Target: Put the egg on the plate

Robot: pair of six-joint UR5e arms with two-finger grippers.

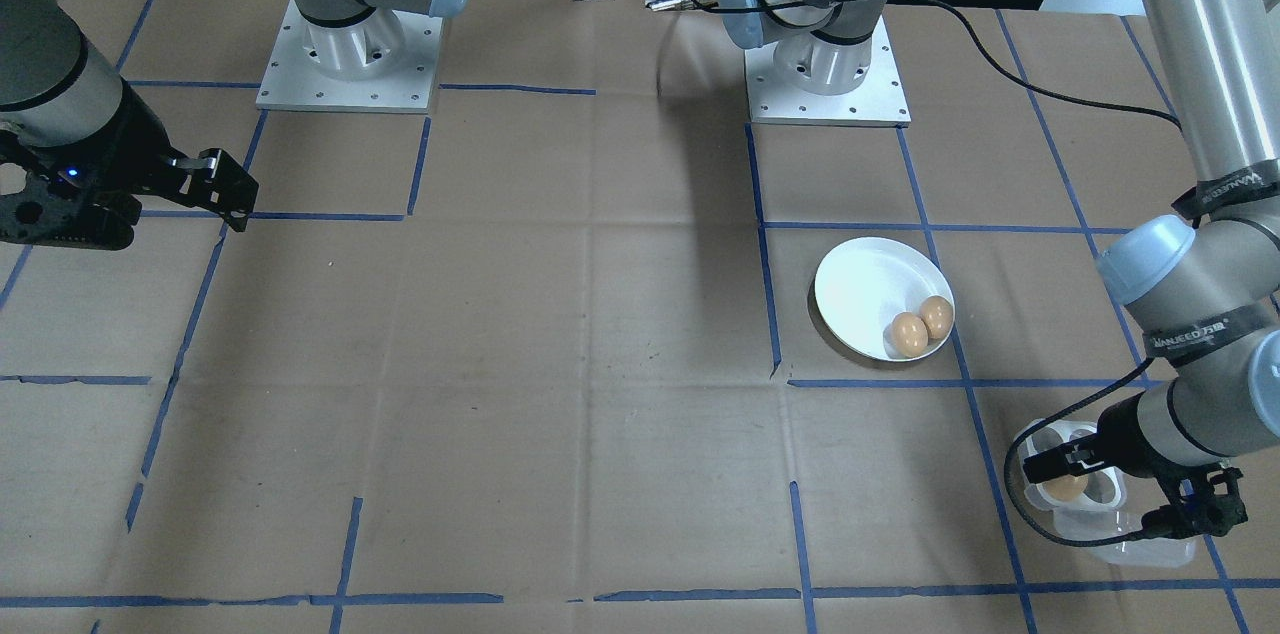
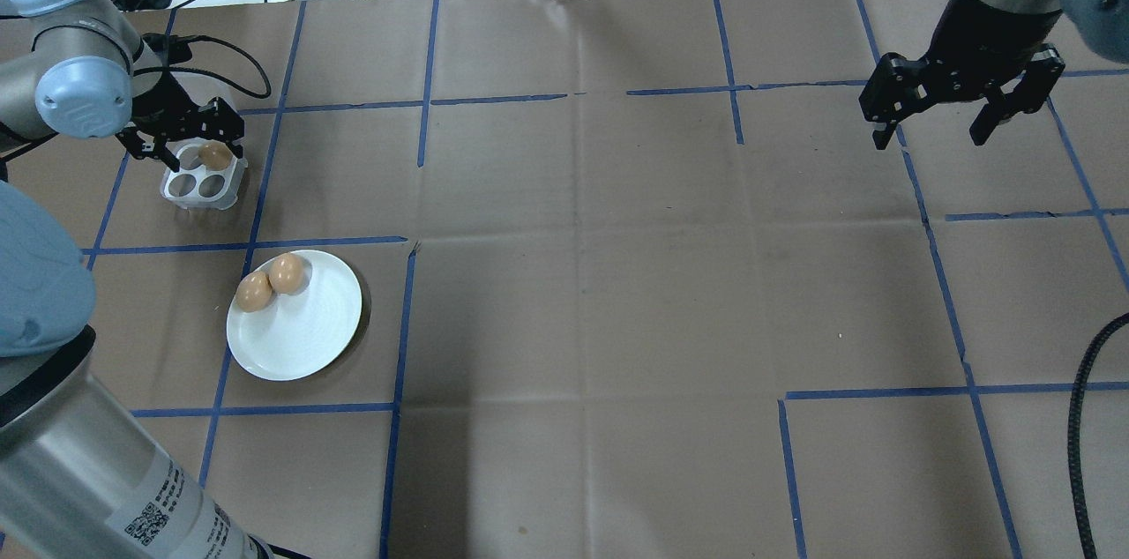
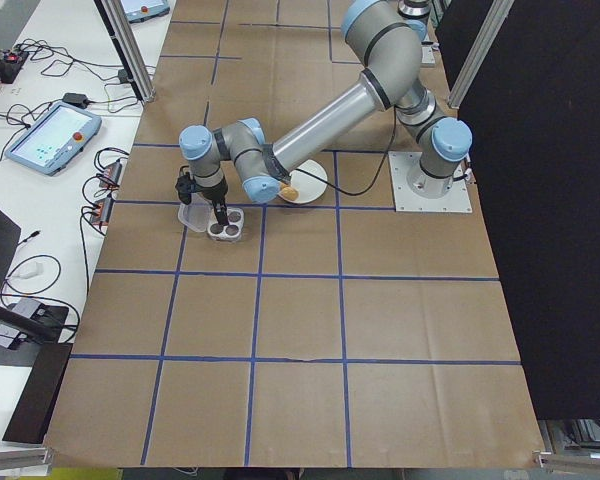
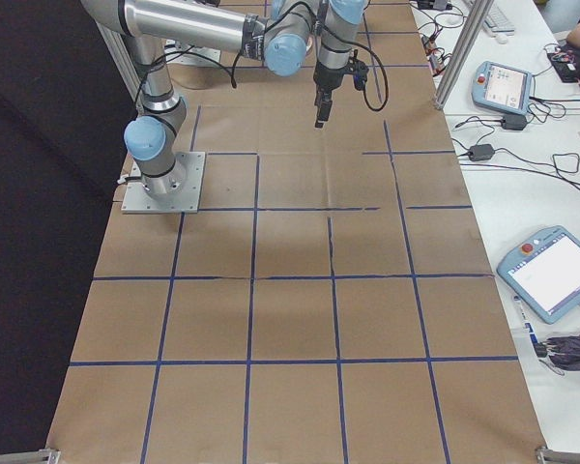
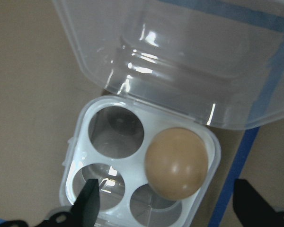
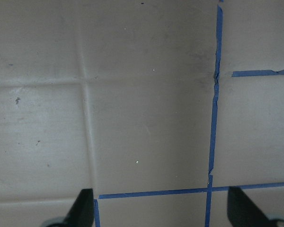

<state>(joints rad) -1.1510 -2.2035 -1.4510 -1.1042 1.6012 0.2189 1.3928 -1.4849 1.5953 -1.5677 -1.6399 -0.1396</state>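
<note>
Across the front-facing view, the left gripper (image 1: 1085, 474) hangs over the clear egg box (image 1: 1098, 499); its body hides much of the box, and one brown egg (image 1: 1064, 488) peeks out beneath it. Box lid lies open toward the lower right, partly cut by the arm. White plate (image 1: 884, 298) sits on the counter (image 1: 600, 364) well apart from the box, with two brown eggs touching each other at its near rim. "WANJEED" reads on black straps around the left arm; a QR label on the upper arm is too small to read. Right gripper (image 1: 215, 189) at the view's left edge, partly cropped, jaws spread, holding nothing.

Overhead view: left gripper (image 2: 185, 140) above the box (image 2: 201, 180), one egg (image 2: 214, 155) in the far right cup, the three other cups bare. Plate (image 2: 295, 316) lies nearer the robot than the box. Right gripper (image 2: 957, 114) up over bare paper, jaws wide apart, nothing held. QR sticker at bottom left, unreadable.

Left side view: the arm hides part of the plate (image 3: 310, 180); box small, egg in it not discernible.

Right side view: plate and box not visible; far arm mostly blocked.

Left wrist view: egg (image 5: 176, 163) in the right-hand cup, between the two dark fingertips (image 5: 89, 203) at the frame's bottom, jaws open and not touching it.

Right wrist view: only paper and blue tape, tips wide apart.
</note>
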